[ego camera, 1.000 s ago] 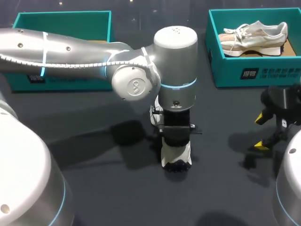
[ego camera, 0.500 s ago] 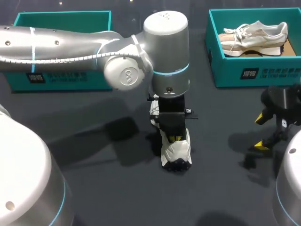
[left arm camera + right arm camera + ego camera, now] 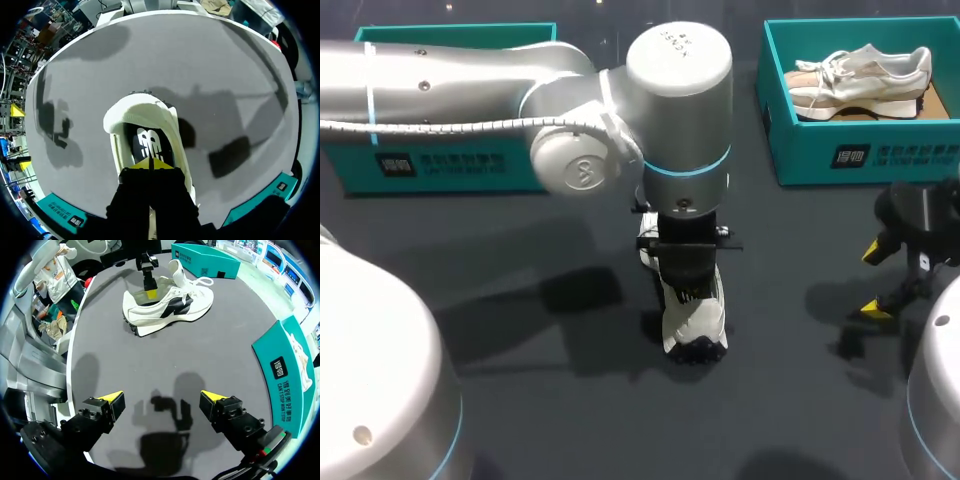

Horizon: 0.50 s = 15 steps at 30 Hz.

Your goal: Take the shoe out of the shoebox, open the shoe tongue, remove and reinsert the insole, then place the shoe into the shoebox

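A white sneaker (image 3: pixel 698 325) with a black side mark (image 3: pixel 170 307) lies on the dark table at the middle, heel toward the front. My left arm reaches in from the left, and its gripper (image 3: pixel 692 293) points down into the shoe's opening. In the left wrist view the gripper's (image 3: pixel 150 164) yellow tips are shut together on the heel end of the black insole (image 3: pixel 150 142); I cannot tell whether they pinch it. My right gripper (image 3: pixel 872 282) hangs open and empty to the shoe's right, well apart from it (image 3: pixel 162 397).
A teal shoebox (image 3: pixel 860 150) at the back right holds a second pale sneaker (image 3: pixel 860 75). Another teal shoebox (image 3: pixel 450 165) stands at the back left, behind my left arm. Dark bare table lies between my right gripper and the shoe.
My left arm's wrist has shifted slightly back and left over the shoe, showing more of the heel. The gripper stays shut inside the shoe. The right arm has not moved.
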Motion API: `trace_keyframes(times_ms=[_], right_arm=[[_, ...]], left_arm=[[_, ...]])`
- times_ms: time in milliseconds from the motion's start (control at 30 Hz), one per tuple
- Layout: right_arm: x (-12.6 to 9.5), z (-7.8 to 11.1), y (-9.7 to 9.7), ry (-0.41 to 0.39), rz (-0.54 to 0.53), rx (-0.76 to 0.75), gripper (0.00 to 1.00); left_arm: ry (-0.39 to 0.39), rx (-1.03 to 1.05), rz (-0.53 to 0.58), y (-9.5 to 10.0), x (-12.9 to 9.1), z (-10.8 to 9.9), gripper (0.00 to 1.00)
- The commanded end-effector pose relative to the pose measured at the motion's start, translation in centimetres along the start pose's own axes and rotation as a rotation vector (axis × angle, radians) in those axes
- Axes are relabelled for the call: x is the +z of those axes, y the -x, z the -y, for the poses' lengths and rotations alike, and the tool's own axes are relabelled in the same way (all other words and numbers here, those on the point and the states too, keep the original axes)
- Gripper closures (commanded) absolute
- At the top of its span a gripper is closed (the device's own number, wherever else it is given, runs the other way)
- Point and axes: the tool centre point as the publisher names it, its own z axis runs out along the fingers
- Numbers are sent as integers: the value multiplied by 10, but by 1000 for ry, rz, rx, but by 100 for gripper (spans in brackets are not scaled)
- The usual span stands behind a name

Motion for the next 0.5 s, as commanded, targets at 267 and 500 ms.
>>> trace_keyframes(times_ms=[267, 500], right_arm=[[0, 0, -2, -2, 3, 1, 0], [0, 0, -2, -2, 3, 1, 0]], left_arm=[[86, -76, -51, -2, 6, -19, 100], [98, -94, -63, -7, 1, -21, 88]])
